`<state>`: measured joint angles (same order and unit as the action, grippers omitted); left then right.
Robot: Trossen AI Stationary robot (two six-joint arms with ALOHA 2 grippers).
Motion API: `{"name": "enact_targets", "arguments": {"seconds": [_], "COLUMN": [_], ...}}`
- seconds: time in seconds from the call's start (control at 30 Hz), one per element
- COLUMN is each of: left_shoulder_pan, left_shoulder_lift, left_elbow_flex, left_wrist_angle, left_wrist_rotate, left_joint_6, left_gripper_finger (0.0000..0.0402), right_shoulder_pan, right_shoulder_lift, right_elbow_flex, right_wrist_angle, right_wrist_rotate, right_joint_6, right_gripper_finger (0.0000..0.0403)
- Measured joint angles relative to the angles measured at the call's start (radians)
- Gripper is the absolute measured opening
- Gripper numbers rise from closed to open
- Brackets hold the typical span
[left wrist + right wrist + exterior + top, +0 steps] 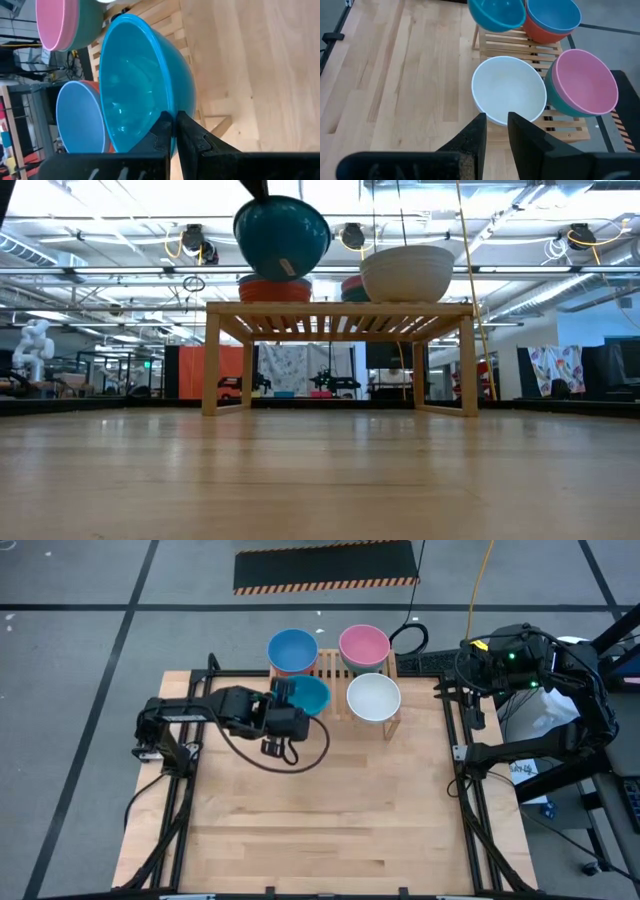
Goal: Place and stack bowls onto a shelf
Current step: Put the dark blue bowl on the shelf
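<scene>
The teal bowl [312,695] [282,237] hangs tilted above the left front of the slatted shelf [325,665] [340,310], held by my left gripper [283,700] [174,125]. A light blue bowl [293,648] nests in the red bowl [275,288] at the shelf's far left. The pink bowl [364,643] sits in the dark green bowl [560,107] at the far right. The white bowl [374,697] stands on its base at the shelf's near right. My right gripper [495,131] waits off the table's right edge, slightly open and holding nothing. My left gripper pinches the teal bowl's rim [171,102] on the side nearest the arm, with one finger inside the bowl and one against its outer wall. The fingers come from the table's left. The bowl is lifted clear of the slats and tilted.
The wooden tabletop [320,810] in front of the shelf is bare. Black frame rails [470,810] run along the table's left and right edges. Cables and equipment [540,720] lie beyond the right edge.
</scene>
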<state>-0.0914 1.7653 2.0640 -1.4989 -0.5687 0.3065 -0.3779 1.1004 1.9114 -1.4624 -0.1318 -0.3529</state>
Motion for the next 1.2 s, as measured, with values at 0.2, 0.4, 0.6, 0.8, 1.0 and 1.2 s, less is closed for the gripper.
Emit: {"name": "enact_targets", "arguments": {"seconds": [0.2,0.4,0.6,0.8,1.0,1.2], "left_shoulder_pan": [0.025,0.053,0.077,0.086,0.090,0.103], "left_shoulder_lift": [0.000,0.000,0.025,0.071,0.092,0.093], "left_elbow_flex": [0.000,0.000,0.000,-0.001,0.001,0.001], "left_wrist_angle": [0.000,0.000,-0.006,-0.014,-0.017,-0.016], "left_wrist_rotate": [0.015,0.047,0.077,0.085,0.081,0.096], "left_joint_6": [0.013,0.015,0.018,0.036,0.047,0.032], "left_gripper_finger": [0.0011,0.0011,0.0011,0.0011,0.0011,0.0011], "right_shoulder_pan": [0.000,0.000,0.000,0.000,0.000,0.000], "right_shoulder_lift": [0.000,0.000,0.000,0.000,0.000,0.000], "right_elbow_flex": [0.000,0.000,0.000,0.000,0.000,0.000], "right_wrist_angle": [0.000,0.000,0.000,0.000,0.000,0.000], "right_wrist_rotate": [0.000,0.000,0.000,0.000,0.000,0.000], "right_joint_6": [0.000,0.000,0.000,0.000,0.000,0.000], "right_gripper_finger": [0.0075,0.0075,0.0075,0.0075,0.0075,0.0075]}}
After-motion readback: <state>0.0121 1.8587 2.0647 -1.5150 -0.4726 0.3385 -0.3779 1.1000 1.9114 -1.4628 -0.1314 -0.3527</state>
